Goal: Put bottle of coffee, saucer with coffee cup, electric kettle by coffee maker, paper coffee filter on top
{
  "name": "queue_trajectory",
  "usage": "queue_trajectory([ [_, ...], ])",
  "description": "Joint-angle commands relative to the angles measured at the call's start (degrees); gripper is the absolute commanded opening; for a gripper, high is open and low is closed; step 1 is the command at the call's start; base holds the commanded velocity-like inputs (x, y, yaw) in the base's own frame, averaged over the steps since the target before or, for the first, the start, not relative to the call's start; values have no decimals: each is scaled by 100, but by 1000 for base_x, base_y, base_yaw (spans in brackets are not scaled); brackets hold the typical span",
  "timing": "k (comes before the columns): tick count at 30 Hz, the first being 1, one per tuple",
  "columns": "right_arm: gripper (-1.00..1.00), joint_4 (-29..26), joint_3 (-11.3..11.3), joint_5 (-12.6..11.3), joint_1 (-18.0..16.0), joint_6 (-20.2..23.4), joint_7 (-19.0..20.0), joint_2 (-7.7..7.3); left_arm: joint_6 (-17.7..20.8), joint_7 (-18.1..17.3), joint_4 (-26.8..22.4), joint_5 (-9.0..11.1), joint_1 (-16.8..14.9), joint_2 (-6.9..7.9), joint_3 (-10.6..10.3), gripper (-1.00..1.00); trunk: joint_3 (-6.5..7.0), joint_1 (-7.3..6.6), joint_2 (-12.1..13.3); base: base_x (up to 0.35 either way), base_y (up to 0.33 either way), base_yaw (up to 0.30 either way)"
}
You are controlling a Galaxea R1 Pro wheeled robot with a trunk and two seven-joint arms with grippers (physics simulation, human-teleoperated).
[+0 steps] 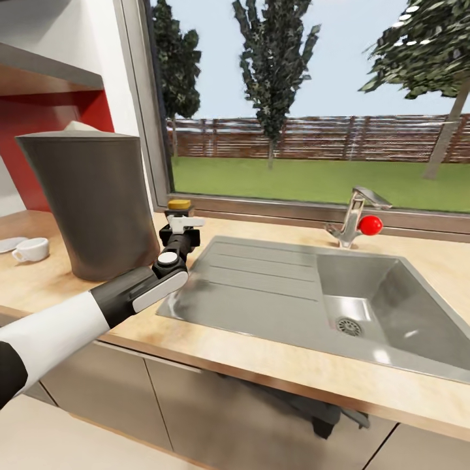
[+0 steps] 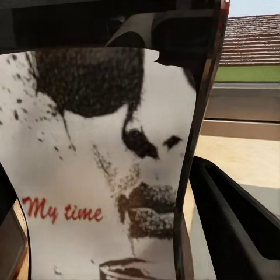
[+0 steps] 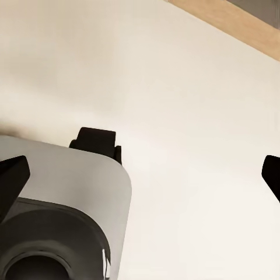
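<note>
The tall dark grey coffee maker [image 1: 98, 202] stands on the kitchen countertop [image 1: 274, 365], with a pale paper coffee filter [image 1: 78, 126] peeking over its top. Right of it stands the bottle of coffee [image 1: 179, 205], yellow lid up. My left gripper [image 1: 182, 226] is shut on the bottle, and its pale "My time" label [image 2: 105, 175] sits between the dark fingers [image 2: 233, 221]. The white coffee cup [image 1: 31, 249] rests on the counter beside the saucer [image 1: 8, 245] at the far left. My right gripper [image 3: 143, 175] hangs open over pale floor. The electric kettle is out of view.
A steel sink [image 1: 313, 294] with a drainboard is set into the counter just right of the bottle. Behind it stands a faucet [image 1: 352, 222] with a red knob [image 1: 370, 225], under a large window. Grey cabinet fronts [image 1: 196, 418] run below the counter.
</note>
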Motion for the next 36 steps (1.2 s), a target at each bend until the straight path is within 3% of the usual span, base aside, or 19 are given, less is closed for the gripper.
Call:
queue_trajectory([
  [1, 100, 5, 27, 9, -4, -17, -1, -1, 32, 28, -8, 2, -10, 5, -18, -100, -6, 1, -3, 148, 1, 0],
  [24, 100, 5, 25, 9, -4, -17, -1, -1, 36, 28, -2, 2, -10, 14, -10, -100, -6, 1, -3, 38, 12, 0],
  [36, 100, 5, 27, 10, -4, -14, -1, -3, 41, 28, -2, 2, -11, 14, -9, -100, -150, 177, -323, 0, 0, 0],
])
